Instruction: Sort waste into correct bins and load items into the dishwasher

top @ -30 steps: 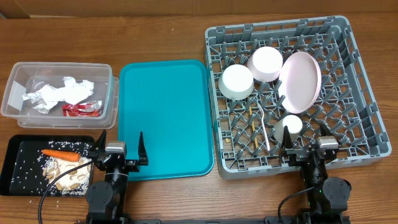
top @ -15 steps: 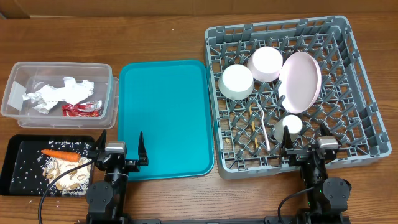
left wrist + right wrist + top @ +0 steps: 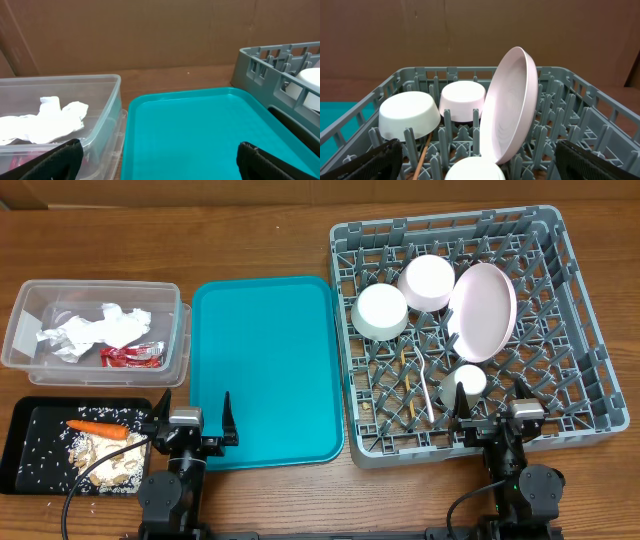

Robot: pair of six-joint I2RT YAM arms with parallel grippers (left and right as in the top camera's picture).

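Note:
The grey dishwasher rack [image 3: 450, 220] holds a pale pink plate [image 3: 483, 310] on edge, two white bowls [image 3: 381, 312], a small cup [image 3: 470, 381], a fork [image 3: 424, 385] and chopsticks [image 3: 408, 385]. My right gripper [image 3: 492, 405] hangs open at the rack's near wall, the cup [image 3: 475, 170] and plate [image 3: 512, 105] just ahead of it. The clear bin [image 3: 100, 284] contains napkins [image 3: 95, 330] and a red wrapper [image 3: 132, 356]. In the black bin [image 3: 80, 402] lie a carrot [image 3: 97, 429] and food scraps [image 3: 110, 460]. My left gripper [image 3: 195, 418] is open and empty.
A teal serving tray [image 3: 265, 370] lies between the bins and the rack, with nothing on it. In the left wrist view the teal tray [image 3: 200, 130] fills the space ahead, the clear tub [image 3: 107, 95] to its left and the rack wall [image 3: 280, 65] to its right.

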